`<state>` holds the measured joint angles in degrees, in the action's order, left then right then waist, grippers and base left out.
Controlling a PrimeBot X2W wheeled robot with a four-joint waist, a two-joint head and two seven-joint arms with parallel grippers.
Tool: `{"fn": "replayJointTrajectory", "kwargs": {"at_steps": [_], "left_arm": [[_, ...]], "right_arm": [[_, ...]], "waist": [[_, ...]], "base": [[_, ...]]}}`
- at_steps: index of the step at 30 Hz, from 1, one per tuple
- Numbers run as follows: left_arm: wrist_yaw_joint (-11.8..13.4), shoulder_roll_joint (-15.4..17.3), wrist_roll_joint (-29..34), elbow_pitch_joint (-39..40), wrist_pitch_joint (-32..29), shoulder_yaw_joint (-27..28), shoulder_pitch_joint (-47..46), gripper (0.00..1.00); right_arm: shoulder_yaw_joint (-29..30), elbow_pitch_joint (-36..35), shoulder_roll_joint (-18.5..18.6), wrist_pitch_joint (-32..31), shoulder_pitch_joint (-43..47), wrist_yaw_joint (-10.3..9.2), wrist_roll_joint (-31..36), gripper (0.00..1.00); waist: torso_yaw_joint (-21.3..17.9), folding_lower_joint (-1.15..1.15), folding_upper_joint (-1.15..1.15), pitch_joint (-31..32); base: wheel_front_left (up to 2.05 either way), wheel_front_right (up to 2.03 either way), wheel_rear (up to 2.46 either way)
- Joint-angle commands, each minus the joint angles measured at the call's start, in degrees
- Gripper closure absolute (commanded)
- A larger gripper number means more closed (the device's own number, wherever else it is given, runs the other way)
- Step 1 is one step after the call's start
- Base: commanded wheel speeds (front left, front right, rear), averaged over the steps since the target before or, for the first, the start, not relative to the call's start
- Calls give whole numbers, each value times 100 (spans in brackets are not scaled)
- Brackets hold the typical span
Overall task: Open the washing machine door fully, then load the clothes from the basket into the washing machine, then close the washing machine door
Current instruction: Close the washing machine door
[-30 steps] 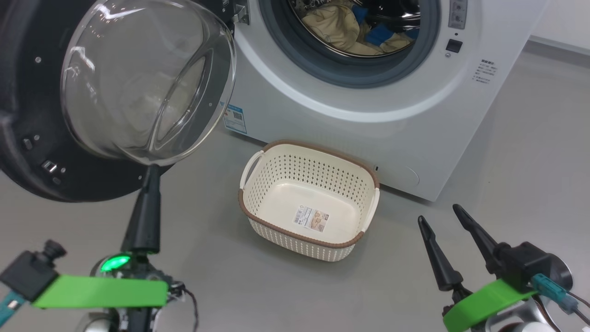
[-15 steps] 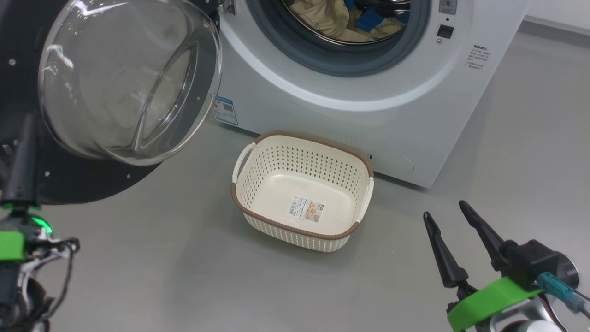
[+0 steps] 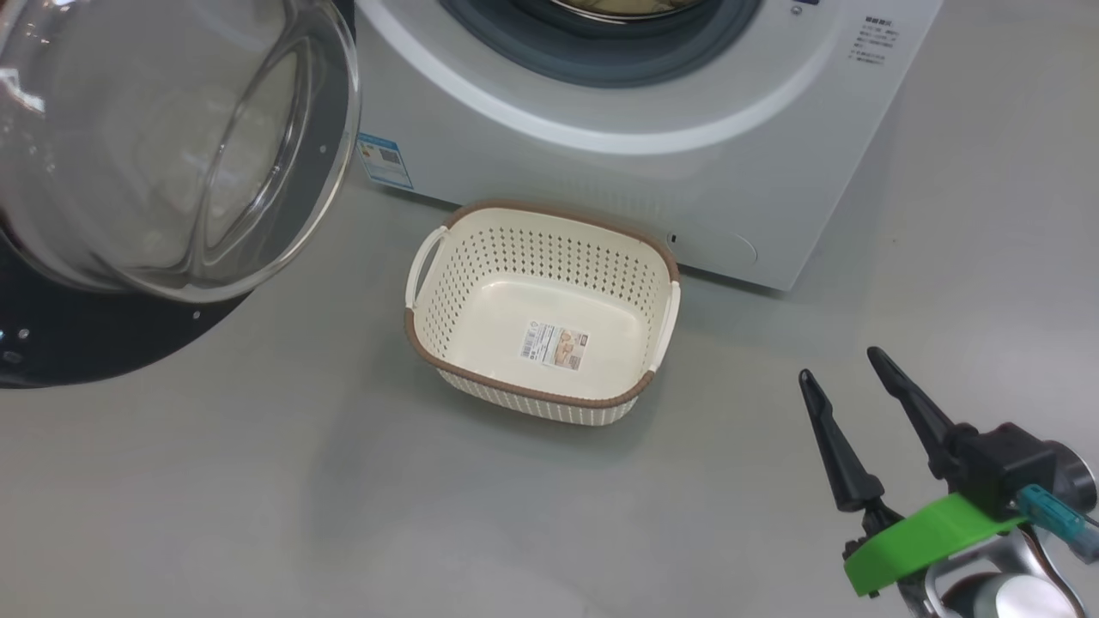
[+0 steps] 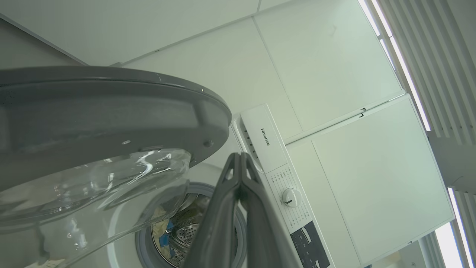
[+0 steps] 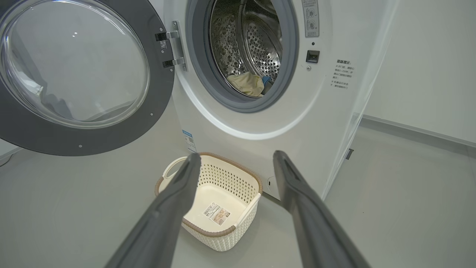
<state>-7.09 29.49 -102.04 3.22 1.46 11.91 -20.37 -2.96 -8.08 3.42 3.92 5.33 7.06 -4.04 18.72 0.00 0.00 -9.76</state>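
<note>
Ahead of right tool point(image 3: 837, 362), basket point(image 3: 532, 257), well apart

The washing machine point(image 4: 273, 156) carries the brand "Hisense".

Right hand point(image 3: 839, 367): 2 long black tapered fingers point(image 3: 833, 446), bright green band point(image 3: 927, 536), teal connector point(image 3: 1043, 506), silver wrist housing point(image 3: 1004, 594).
</note>
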Motion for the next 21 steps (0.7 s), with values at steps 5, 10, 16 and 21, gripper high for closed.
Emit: {"fn": "replayJointTrajectory", "kwargs": {"at_steps": [5, 10, 16, 21], "left_arm": [[-39, 152, -158, -281, -257, 880, -673, 100], [-39, 147, -142, -768, -435, 1430, -979, 100], [-39, 232, 115, -1387, -402, 1913, -1217, 100], [-39, 281, 432, -1857, -239, 2080, -1362, 100]], "right_arm": [[-97, -321, 219, -51, -336, 43, -18, 0], [-106, -426, 365, -115, -429, 43, -30, 0], [-66, -532, 528, -197, -521, 43, -55, 0], [-73, -593, 598, -233, -555, 43, -67, 0]], "waist": [[-192, 0, 0, -391], [-297, 0, 0, -675], [-373, 0, 0, -967], [-393, 0, 0, -1125]], "base": [[0, 0, 0], [0, 0, 0], [0, 0, 0], [0, 0, 0]]}}
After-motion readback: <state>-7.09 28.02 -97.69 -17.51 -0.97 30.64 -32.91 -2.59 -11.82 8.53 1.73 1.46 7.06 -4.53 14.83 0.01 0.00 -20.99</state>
